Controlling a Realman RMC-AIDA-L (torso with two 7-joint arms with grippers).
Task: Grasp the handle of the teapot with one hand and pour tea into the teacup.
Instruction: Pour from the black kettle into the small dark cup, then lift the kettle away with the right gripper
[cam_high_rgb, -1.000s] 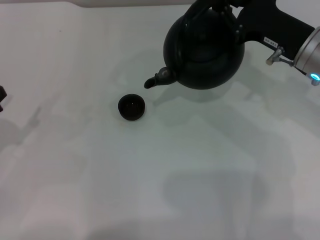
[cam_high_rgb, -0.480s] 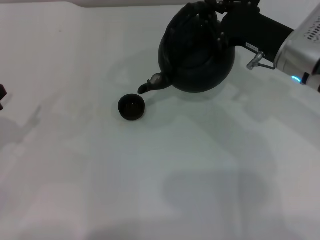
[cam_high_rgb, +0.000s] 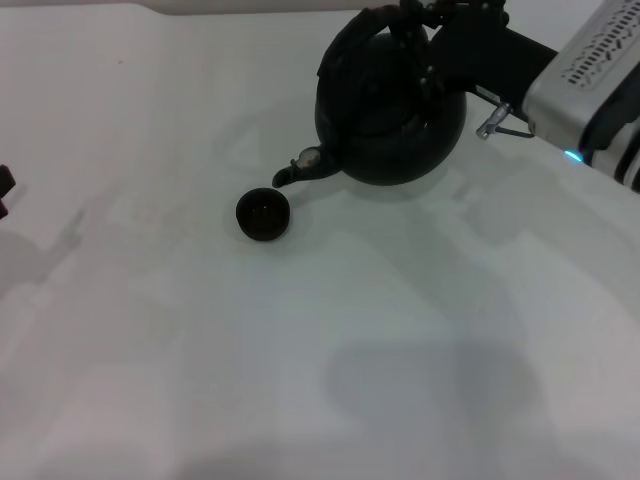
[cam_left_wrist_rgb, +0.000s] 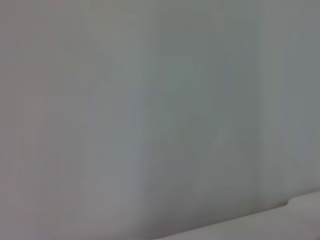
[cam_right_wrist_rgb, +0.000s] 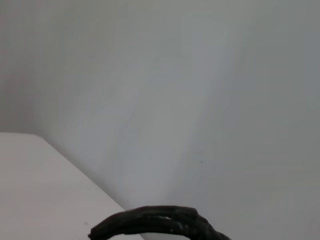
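Teapot (cam_high_rgb: 385, 110) has tipped spout-down toward teacup (cam_high_rgb: 263, 214); right hand (cam_high_rgb: 432, 22) apparently grips handle (cam_right_wrist_rgb: 160, 223).

The right arm (cam_high_rgb: 520, 70) has a matte black forearm section of blocky, angular form. A small silver metal lever or fitting (cam_high_rgb: 492, 122) projects from its underside. Behind it sits a white housing (cam_high_rgb: 590, 60) bearing rows of small perforations, with a black band along its lower edge. A cyan indicator light (cam_high_rgb: 572, 155) glows beneath the housing, next to dark ribbed slots (cam_high_rgb: 625, 160). A small black part of the left arm (cam_high_rgb: 5, 188) shows at the head view's left edge.
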